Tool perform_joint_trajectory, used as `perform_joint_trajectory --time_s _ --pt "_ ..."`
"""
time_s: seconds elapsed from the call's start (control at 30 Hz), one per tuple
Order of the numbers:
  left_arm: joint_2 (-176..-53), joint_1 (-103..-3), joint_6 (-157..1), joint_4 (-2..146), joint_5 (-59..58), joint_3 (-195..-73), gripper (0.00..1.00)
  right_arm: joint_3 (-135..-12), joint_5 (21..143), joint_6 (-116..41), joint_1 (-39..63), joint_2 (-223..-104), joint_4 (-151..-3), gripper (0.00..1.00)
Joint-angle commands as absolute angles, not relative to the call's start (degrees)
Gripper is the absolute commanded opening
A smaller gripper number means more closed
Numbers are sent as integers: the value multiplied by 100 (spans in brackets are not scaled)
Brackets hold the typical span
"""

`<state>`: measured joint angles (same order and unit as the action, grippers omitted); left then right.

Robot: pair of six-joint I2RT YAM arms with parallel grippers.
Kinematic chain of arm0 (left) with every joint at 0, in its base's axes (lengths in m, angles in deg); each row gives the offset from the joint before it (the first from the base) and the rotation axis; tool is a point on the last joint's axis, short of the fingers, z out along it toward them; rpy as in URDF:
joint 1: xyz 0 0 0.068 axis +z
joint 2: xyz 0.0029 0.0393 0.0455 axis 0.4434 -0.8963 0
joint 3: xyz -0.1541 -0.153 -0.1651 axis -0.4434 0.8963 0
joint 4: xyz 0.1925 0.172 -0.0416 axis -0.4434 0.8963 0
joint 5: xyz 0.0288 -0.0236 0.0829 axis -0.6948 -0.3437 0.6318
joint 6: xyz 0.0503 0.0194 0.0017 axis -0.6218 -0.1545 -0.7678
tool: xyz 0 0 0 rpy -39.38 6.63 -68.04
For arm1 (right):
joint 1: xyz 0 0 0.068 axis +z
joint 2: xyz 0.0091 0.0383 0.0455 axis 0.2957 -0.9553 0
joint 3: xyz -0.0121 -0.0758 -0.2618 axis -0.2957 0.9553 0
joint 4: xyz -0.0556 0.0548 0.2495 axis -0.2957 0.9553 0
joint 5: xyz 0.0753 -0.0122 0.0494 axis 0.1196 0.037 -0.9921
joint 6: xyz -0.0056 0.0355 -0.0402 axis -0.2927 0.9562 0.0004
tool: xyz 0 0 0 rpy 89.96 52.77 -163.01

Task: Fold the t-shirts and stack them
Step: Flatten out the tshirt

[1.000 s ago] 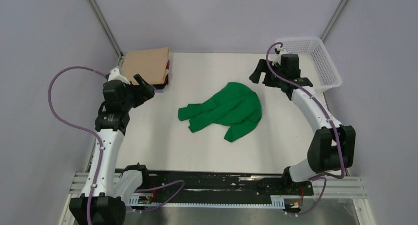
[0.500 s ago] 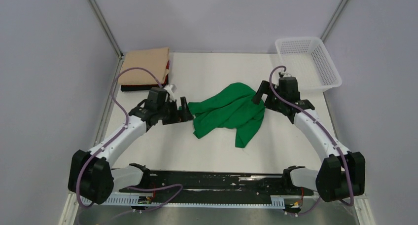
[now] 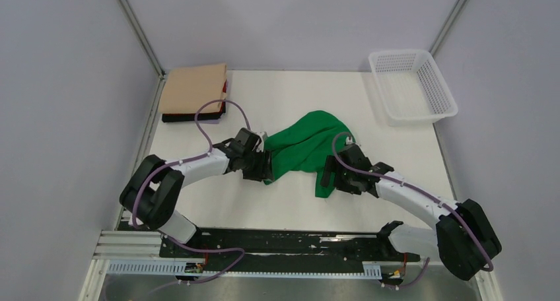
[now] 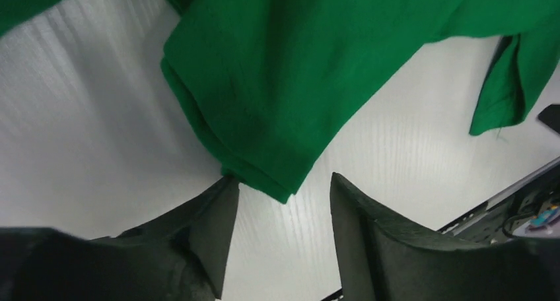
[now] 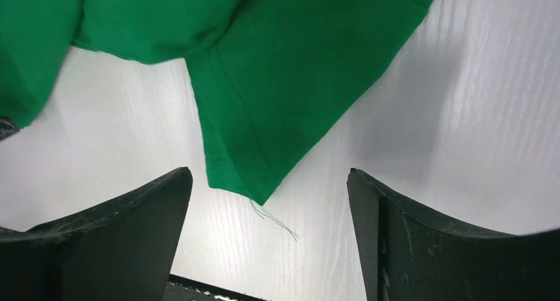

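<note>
Green t-shirt (image 3: 307, 142) lies crumpled and unfolded near the middle of the white table (image 3: 277, 96). Its bulk is heaped toward the far side, and two flaps trail toward the near edge. It is well apart from the folded tan t-shirt (image 3: 195, 88), which rests on a black one (image 3: 191, 117) in the far-left corner, and from the mesh basket (image 3: 409, 52) at the far right.

Both arms reach in low, one at each flap, so neither is clearly the nearer. The left gripper (image 3: 261, 166) sits at the near-left corner (image 4: 277, 182). Its jaws are parted and empty, and the corner pokes into the gap between the fingertips; whether cloth touches a pad I cannot tell. The right gripper (image 3: 328, 175) is spread wider, also holding nothing, and the near-right corner (image 5: 251, 182) points down between its fingers, trailing a loose thread (image 5: 274, 218).

From both sets of jaws the shirt runs up and away toward the far side. Judging by that, each grasp depends on advancing a little along the flap before pinching.
</note>
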<state>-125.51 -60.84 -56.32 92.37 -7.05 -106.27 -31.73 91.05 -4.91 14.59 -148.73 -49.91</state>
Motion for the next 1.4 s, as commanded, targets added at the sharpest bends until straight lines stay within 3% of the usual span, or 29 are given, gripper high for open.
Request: perform_joint_trajectory --time_s 0.0,0.1,0.13,0.2,0.3,0.33,0.57,0.93,1.13,1.37 --pt "-13092 -6202 -5544 8614 -422 -10844 57 -2974 9431 -51 1819 -15142 -5214 84" --pt "-13300 -6235 -5559 8538 -452 -10957 31 -2870 9250 -9 1941 -15466 -5530 72" --pt "-13323 -6235 -5560 8524 -455 -10976 14 -2868 9222 6 1959 -15586 -5602 67" --pt "-13211 -6236 -5570 8513 -431 -11032 0 -2916 9316 77 1971 -15830 -5666 52" --pt "-12765 -6236 -5597 8584 -389 -11065 0 -3100 9699 220 1971 -15898 -5495 8" --pt "-12440 -6236 -5605 8615 -363 -11089 0 -3192 9910 226 1971 -15819 -5391 0" --pt "-10578 -6196 -5614 9161 473 -11537 0 -4075 11132 -505 1540 -14843 -4698 0" --pt "-10417 -5569 -5983 9485 1132 -14088 0 -6068 11830 -3068 867 -14008 -5472 0" --pt "-9853 -5562 -6423 9805 1883 -14955 0 -6983 11364 -3952 864 -13207 -6065 0" --pt "-8932 -5568 -6829 10023 2224 -15493 0 -7793 9590 -4493 864 -12332 -6409 0"
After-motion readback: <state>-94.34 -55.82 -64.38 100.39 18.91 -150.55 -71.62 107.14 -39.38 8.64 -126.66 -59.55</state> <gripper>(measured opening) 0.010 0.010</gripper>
